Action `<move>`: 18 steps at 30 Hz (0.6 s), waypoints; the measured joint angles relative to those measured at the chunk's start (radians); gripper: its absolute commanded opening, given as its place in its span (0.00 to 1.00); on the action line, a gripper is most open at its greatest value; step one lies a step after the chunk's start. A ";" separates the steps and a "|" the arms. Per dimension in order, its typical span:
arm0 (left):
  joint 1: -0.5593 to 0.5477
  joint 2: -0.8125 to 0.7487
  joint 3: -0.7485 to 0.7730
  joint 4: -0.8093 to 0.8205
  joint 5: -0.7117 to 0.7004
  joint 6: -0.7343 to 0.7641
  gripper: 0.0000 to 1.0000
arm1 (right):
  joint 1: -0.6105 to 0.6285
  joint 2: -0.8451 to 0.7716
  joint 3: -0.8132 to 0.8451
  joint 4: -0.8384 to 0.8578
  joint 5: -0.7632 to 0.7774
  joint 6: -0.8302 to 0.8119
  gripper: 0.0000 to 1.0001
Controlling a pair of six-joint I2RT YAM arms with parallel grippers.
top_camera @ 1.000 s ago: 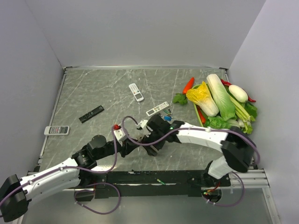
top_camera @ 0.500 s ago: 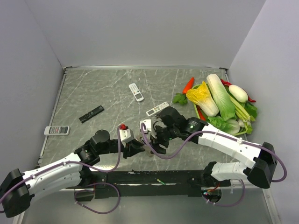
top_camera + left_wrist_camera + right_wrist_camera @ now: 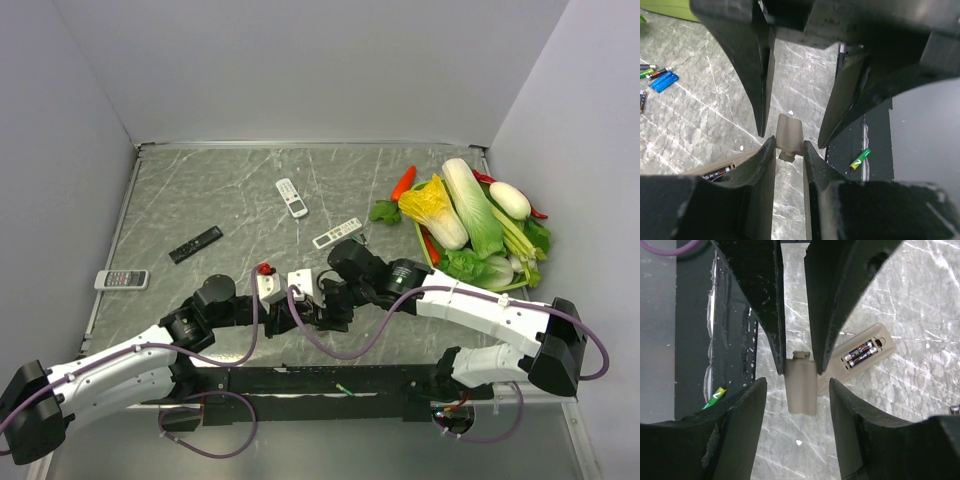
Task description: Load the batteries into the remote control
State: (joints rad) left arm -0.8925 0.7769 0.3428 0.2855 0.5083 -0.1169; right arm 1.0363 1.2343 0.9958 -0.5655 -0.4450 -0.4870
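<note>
My left gripper [image 3: 789, 150] is shut on a small beige battery cover [image 3: 789, 134] and holds it well above the table. My right gripper [image 3: 797, 382] is open, with its fingers on either side of the same cover [image 3: 801, 385] and not touching it. The grey-beige remote control [image 3: 860, 357] lies back up below them, with two dark batteries [image 3: 860, 352] in its open bay. Loose blue, green and dark batteries [image 3: 660, 80] lie farther off. In the top view the two grippers meet near the front middle [image 3: 305, 315] and hide the remote.
A green battery [image 3: 345, 389] lies on the black base plate [image 3: 400, 380] by the arm mounts. Other remotes lie behind: a small white one [image 3: 292, 198], a slim white one [image 3: 337, 232], a black one [image 3: 195, 244], another at the left [image 3: 122, 279]. A tray of vegetables [image 3: 470, 215] stands at the right.
Both wrists have swung round and come together tip to tip. The left gripper has shifted right, and the right gripper has risen and settled around the cover.
</note>
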 measured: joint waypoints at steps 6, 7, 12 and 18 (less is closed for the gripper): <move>0.000 -0.005 0.004 0.003 -0.001 -0.008 0.01 | 0.022 0.008 0.000 0.024 0.040 0.006 0.43; 0.000 -0.007 0.004 0.003 -0.001 -0.011 0.01 | 0.024 0.008 0.000 0.029 0.046 0.007 0.41; 0.001 -0.010 0.006 -0.001 -0.007 -0.024 0.14 | 0.031 0.008 0.000 0.034 0.062 0.018 0.08; -0.001 -0.061 0.006 -0.045 -0.078 -0.047 0.60 | 0.033 0.011 0.000 0.053 0.069 0.032 0.00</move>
State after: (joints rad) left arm -0.8936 0.7158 0.3489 0.2409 0.4305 -0.1638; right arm 1.0691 1.2457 0.9955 -0.5129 -0.3759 -0.4553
